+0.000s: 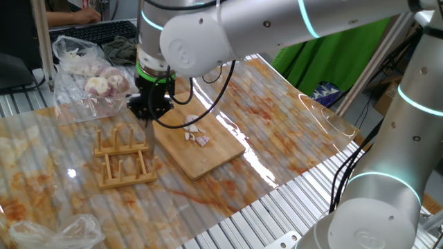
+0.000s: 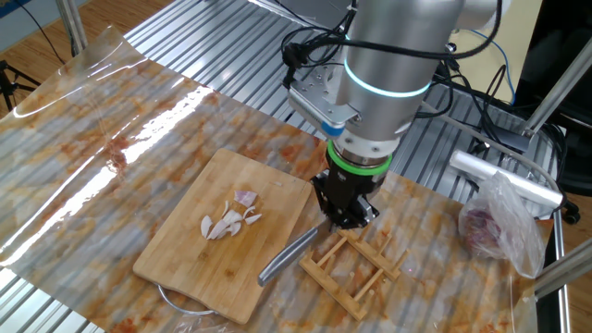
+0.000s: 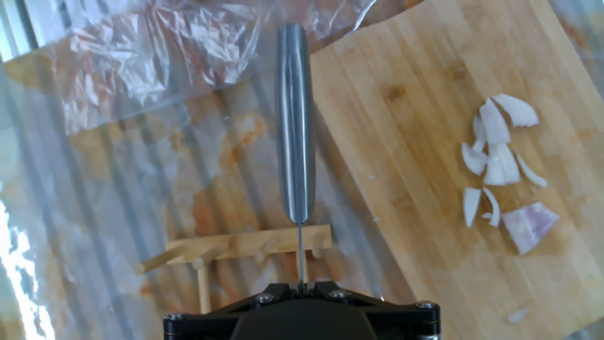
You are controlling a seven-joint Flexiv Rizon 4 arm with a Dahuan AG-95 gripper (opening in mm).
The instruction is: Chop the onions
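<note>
Several small white and pale-pink onion pieces lie in a loose cluster on the wooden cutting board. My gripper hangs beside the board's edge, over the wooden rack. It is shut on the thin blade end of a steel knife. The knife's rounded handle points away from the hand, along the board's edge. The knife is apart from the onion pieces.
A clear bag of whole pinkish bulbs sits past the rack. A stained transparent sheet covers the ribbed metal table. Crumpled plastic lies at one corner.
</note>
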